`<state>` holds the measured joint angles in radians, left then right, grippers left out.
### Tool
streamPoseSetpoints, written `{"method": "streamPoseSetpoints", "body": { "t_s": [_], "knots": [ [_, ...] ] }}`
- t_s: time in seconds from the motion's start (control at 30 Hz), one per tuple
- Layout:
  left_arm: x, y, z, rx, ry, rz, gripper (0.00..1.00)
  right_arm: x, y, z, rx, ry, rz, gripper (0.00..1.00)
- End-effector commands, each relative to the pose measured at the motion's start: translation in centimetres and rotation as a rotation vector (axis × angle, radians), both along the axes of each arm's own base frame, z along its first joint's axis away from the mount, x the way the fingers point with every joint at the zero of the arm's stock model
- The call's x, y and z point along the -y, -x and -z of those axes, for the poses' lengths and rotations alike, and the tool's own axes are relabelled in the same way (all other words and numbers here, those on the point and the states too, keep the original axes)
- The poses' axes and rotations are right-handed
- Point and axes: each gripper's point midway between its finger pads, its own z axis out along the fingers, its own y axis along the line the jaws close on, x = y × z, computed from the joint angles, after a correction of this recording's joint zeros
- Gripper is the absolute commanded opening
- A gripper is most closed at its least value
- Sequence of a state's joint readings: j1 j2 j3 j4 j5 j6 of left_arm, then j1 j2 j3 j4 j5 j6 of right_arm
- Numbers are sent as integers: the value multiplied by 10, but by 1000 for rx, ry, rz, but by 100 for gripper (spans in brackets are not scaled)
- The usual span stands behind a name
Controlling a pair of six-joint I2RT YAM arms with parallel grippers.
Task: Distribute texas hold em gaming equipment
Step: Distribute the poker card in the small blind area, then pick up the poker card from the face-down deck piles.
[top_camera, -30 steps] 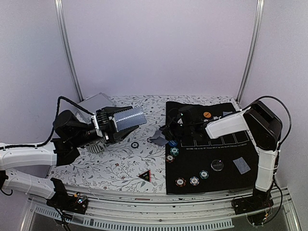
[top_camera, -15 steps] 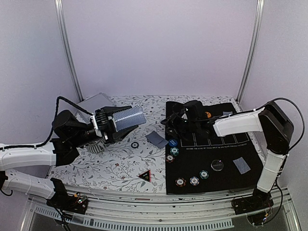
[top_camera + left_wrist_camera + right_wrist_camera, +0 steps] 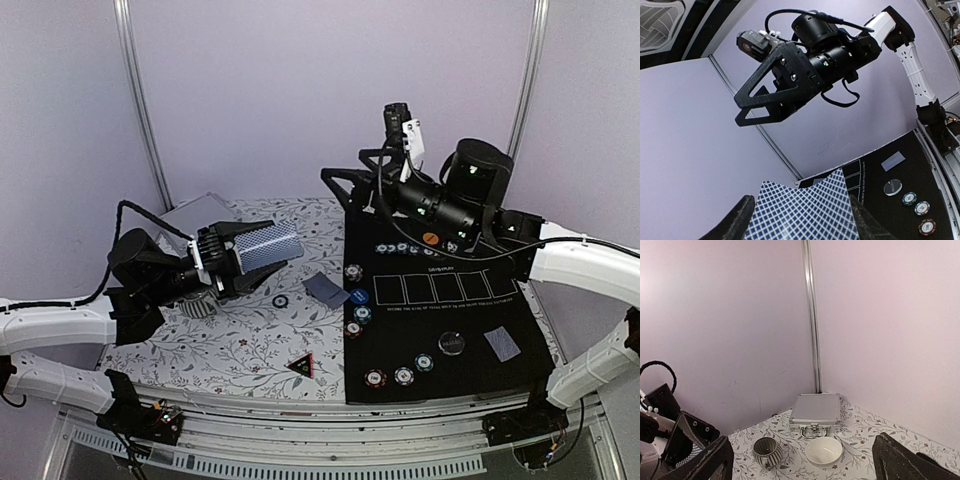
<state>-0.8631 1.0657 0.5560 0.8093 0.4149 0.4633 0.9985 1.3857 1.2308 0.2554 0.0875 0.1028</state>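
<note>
The left gripper (image 3: 248, 256) sits at 9 o'clock above the cloth (image 3: 240, 345), fingers clamped on a deck (image 3: 268, 245) of check-backed cards held with the back up. The right gripper (image 3: 348, 190) stands high over the far-left corner of the mat (image 3: 470, 315) at 12 o'clock. Its fingers (image 3: 702, 460) are wide apart with nothing between them, and its wrist camera looks out past them at the case (image 3: 815, 411), bowl (image 3: 824, 450) and mug (image 3: 765, 451) in the 10 o'clock corner. Two overlapping cards lie face down on the cloth at table centre, at the mat's left edge. Another card (image 3: 503, 344) lies on the mat at 4 o'clock, with the disc (image 3: 452, 341) near it on the 9 o'clock side. Three chips (image 3: 403, 375) line the mat's near edge at 6 o'clock. The button (image 3: 359, 297), a teal chip (image 3: 362, 313) and a red-brown chip (image 3: 353, 329) run down the mat's left edge. An orange chip (image 3: 430, 238) lies at the far edge. A lone chip (image 3: 281, 300) rests on the cloth just beside the two cards.
</note>
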Motion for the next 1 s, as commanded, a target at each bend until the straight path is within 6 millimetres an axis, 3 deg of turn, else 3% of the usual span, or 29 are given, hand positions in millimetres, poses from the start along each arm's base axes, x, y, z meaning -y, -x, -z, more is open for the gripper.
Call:
{"method": "streamPoseSetpoints", "body": {
  "t_s": [0.0, 0.13, 0.27, 0.47, 0.77, 0.97],
  "knots": [
    [-1, 8, -9, 28, 25, 21, 56, 9, 30, -14, 145, 42, -202, 99],
    [0, 7, -7, 27, 19, 20, 56, -5, 61, -16, 42, 32, -468, 100],
    [0, 7, -7, 32, 19, 18, 57, -34, 59, 15, -155, 120, -576, 99],
    [-1, 6, -5, 35, 16, 12, 57, -55, 59, 42, -300, 159, -639, 93],
    [2, 5, -1, 33, 1, 13, 57, -85, 73, 62, -387, 178, -769, 92],
    [3, 5, 1, 38, -9, 12, 57, -99, 64, 75, -488, 171, -762, 90]
  ]
}}
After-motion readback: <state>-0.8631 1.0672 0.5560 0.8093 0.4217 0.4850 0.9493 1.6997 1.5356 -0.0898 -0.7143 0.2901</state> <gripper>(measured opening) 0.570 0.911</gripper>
